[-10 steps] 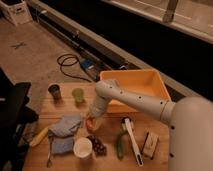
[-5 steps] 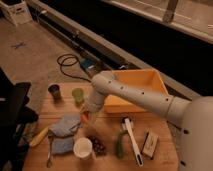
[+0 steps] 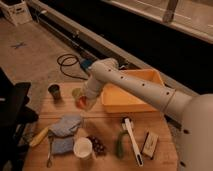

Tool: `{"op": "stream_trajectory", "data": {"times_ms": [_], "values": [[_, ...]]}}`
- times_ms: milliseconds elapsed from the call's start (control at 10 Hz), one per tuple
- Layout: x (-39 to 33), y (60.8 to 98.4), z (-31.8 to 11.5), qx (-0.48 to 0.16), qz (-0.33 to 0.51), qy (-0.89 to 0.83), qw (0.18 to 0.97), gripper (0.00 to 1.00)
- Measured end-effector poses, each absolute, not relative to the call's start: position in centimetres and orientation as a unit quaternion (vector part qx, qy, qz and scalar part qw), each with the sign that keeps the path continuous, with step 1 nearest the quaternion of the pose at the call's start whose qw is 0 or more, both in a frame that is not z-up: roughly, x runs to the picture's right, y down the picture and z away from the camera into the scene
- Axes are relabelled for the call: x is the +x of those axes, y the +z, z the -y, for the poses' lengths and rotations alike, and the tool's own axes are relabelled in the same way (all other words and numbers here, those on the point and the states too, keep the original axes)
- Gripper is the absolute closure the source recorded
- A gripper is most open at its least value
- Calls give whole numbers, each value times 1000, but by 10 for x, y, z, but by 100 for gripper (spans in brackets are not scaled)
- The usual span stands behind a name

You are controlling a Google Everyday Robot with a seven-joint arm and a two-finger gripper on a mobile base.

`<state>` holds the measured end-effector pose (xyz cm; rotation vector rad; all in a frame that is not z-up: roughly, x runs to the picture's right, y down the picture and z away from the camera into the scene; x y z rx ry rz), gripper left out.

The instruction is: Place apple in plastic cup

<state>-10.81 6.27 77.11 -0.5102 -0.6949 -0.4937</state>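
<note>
The apple (image 3: 80,103), small and orange-red, is held in my gripper (image 3: 82,103) above the wooden table's back left part. The gripper is shut on it. The light green plastic cup (image 3: 75,93) stands just behind and to the left of the gripper; only its upper rim shows, the rest is hidden by the gripper and the apple. The white arm (image 3: 130,80) reaches in from the right.
A dark brown cup (image 3: 54,91) stands left of the green one. An orange bin (image 3: 131,95) sits at the back right. Nearer are blue cloths (image 3: 65,125), a banana (image 3: 39,136), a white cup (image 3: 82,148), grapes (image 3: 98,145), a green vegetable (image 3: 120,145) and a white brush (image 3: 132,140).
The gripper has moved from the table's middle, by the blue cloth, back and left to the green cup, carrying the apple with it.
</note>
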Motion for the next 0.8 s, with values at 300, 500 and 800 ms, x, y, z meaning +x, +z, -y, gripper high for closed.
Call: {"op": "stream_trajectory", "data": {"times_ms": [300,500,800], "values": [[-106,801,-29,-231,319,-232,889,100],[-107,815,-9,-223,316,-233,892,100],[-126,829,8,-213,330,-242,887,100]]}}
